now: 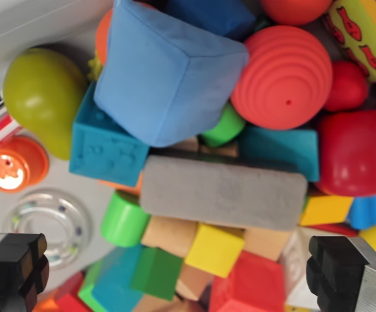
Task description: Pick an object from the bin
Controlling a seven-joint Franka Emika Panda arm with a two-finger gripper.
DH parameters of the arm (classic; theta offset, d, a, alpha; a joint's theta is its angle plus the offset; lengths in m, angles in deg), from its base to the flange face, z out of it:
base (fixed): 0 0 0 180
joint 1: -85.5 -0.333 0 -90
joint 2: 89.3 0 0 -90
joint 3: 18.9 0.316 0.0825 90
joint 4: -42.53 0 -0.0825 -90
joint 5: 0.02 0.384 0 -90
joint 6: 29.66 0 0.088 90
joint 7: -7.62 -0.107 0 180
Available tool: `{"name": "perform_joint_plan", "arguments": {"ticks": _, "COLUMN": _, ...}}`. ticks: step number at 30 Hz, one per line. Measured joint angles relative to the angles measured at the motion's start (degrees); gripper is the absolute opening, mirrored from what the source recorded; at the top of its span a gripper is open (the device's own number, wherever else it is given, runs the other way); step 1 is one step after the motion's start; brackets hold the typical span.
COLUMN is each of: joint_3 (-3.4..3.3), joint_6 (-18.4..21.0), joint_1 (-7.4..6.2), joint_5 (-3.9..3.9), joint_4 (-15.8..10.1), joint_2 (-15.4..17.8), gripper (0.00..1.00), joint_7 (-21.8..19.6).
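Wrist view shows the gripper point(175, 273) with jaws spread wide and empty above a grey foam block point(223, 192), rectangular, matte, lying across piled colourful toys.

Only the robot's two-fingered parallel gripper point(175, 273) shows, seen from the wrist camera that looks straight down along it. Its black, blocky rubber-faced fingertips point(15, 263) sit in the two bottom corners of the wrist view, one at the wrist view's left and one at the wrist view's right, each backed by a pale grey metal finger body that runs off the lower edge. The jaws stand wide apart, almost the full width of the view, with nothing clamped between them. No more of the arm is visible.
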Motion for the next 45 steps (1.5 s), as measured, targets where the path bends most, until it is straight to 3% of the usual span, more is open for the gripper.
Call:
{"name": "perform_joint_plan", "arguments": {"ticks": 16, "joint_3": -0.08, "joint_6": -4.34, "joint_1": -1.00, "joint_5": 0.73, "joint_4": 4.09, "joint_2": -8.80, "gripper": 1.00, "joint_7": -11.03}}
{"name": "perform_joint_plan", "arguments": {"ticks": 31, "joint_3": -0.01, "joint_6": -10.17, "joint_1": -0.98, "joint_5": 0.91, "joint_4": 3.96, "joint_2": -14.45, "gripper": 1.00, "joint_7": -11.42}}
{"name": "perform_joint_plan", "arguments": {"ticks": 43, "joint_3": 0.05, "joint_6": -12.52, "joint_1": -0.96, "joint_5": 1.05, "joint_4": 4.01, "joint_2": -16.86, "gripper": 1.00, "joint_7": -11.42}}
{"name": "perform_joint_plan", "arguments": {"ticks": 44, "joint_3": 0.05, "joint_6": -12.57, "joint_1": -0.96, "joint_5": 1.06, "joint_4": 4.01, "joint_2": -16.91, "gripper": 0.00, "joint_7": -11.42}}
{"name": "perform_joint_plan", "arguments": {"ticks": 45, "joint_3": 0.05, "joint_6": -12.58, "joint_1": -0.96, "joint_5": 1.06, "joint_4": 4.02, "joint_2": -16.92, "gripper": 0.00, "joint_7": -11.42}}
